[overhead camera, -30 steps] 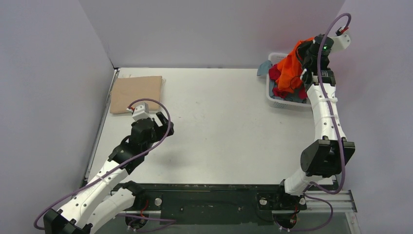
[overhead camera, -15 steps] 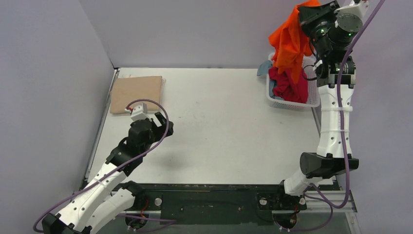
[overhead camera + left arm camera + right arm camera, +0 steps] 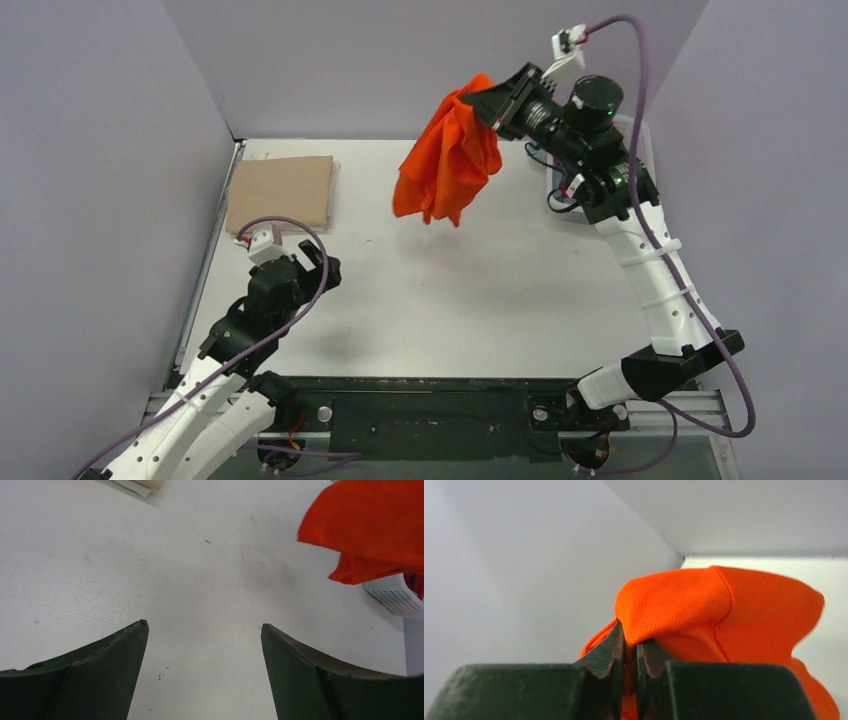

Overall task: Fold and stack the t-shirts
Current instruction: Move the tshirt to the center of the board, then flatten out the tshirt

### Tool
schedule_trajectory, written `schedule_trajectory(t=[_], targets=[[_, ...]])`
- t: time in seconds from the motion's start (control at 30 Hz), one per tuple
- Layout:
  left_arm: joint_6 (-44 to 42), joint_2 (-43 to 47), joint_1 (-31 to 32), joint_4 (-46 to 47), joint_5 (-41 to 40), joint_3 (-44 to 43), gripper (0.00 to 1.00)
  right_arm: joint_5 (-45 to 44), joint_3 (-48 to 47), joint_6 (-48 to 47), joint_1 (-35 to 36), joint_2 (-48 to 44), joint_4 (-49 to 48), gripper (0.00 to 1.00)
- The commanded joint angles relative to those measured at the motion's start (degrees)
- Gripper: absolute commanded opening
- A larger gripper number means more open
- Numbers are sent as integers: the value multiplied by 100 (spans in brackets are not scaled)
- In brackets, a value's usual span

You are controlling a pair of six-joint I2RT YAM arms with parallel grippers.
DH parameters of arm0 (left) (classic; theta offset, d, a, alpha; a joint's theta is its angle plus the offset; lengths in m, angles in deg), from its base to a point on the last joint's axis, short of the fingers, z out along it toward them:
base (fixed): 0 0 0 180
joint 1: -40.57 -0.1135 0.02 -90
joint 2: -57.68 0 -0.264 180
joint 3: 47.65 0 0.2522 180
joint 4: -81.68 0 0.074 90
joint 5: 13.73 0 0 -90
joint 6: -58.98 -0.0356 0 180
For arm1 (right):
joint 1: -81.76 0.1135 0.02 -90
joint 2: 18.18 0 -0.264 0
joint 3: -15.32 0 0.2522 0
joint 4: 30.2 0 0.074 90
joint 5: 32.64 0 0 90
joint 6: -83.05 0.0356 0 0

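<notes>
Shirts: one orange [image 3: 447, 165], one tan [image 3: 280, 192].
Orange pinched aloft by closed right tool [image 3: 492, 100]; tan laid on surface [image 3: 450, 300]; left tool [image 3: 203, 626] spread wide, empty.

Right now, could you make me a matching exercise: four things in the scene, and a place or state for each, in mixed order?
1. orange shirt
2. tan shirt
3. left gripper
4. right gripper

a. open, above the table
b. hangs in the air
c. shut, gripping
d. lies flat, far left

Pairs: 1-b, 2-d, 3-a, 4-c.
</notes>
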Motion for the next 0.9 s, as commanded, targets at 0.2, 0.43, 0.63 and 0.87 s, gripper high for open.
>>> schedule_trajectory(t=[0.2,0.43,0.63,0.87], targets=[[490,227,-42,-684,-258,-113,93,-2056,5250,-234,-317,-1588,-346,43],[606,-255,-78,-179,383,185,94,-3391,6306,-812,-1039,-2595,948,92],[536,-1007,-530,806,1258,465,94,-2530,6374,-1277,-672,-3094,1132,95],[224,-2683,-1502,1883,2455,339,94,-2548,6906,-579,165,-2963,1171,92]])
